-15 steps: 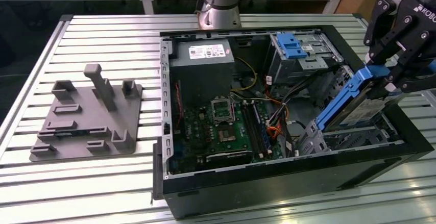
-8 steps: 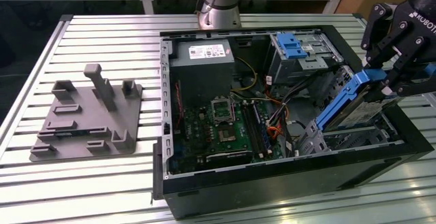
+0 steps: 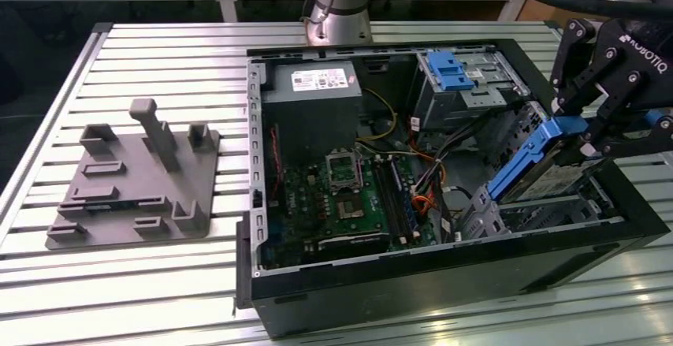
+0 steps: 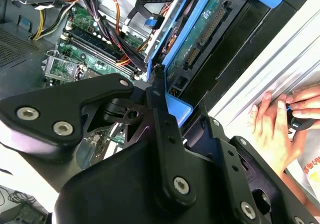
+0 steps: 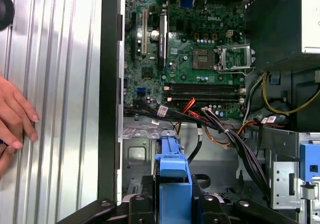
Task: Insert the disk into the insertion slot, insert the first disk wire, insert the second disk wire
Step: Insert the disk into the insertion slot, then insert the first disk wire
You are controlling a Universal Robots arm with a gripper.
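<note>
My gripper is shut on the disk, a silver drive in a bright blue bracket. I hold it tilted, one end up, above the near right corner of the open computer case. The grey perforated insertion slot lies just beneath the drive's lower end. In the second wrist view the disk shows its green circuit side and connector, with a black finger against the blue frame. In the first wrist view the blue bracket sits between my gripper's fingers. Loose black and orange wires run across the case beside the bay.
A taller grey cage with a blue latch stands at the far right of the case, past the motherboard and power supply. A grey fixture plate sits at the exterior view's left. A person's hand rests on the table beside the case.
</note>
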